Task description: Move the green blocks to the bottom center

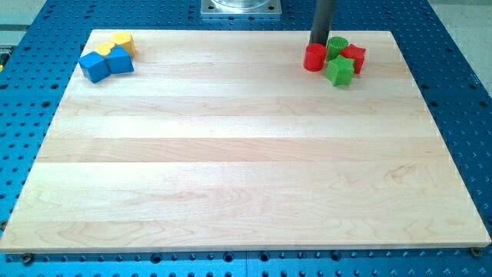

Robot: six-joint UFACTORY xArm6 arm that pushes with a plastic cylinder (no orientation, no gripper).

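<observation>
Two green blocks sit in a cluster at the view's top right: a green star-shaped block (340,71) in front and a green round block (337,46) behind it. A red cylinder (314,57) is on the cluster's left and a red star-shaped block (354,55) on its right. My rod comes down from the top edge and my tip (319,44) stands just behind the red cylinder, next to the left side of the green round block. I cannot tell whether it touches either.
The wooden board (246,154) lies on a blue perforated table. At the view's top left are two blue blocks (94,67) (120,61) and two yellow blocks (121,41) (105,50), bunched together. A metal base plate (241,8) is at the top edge.
</observation>
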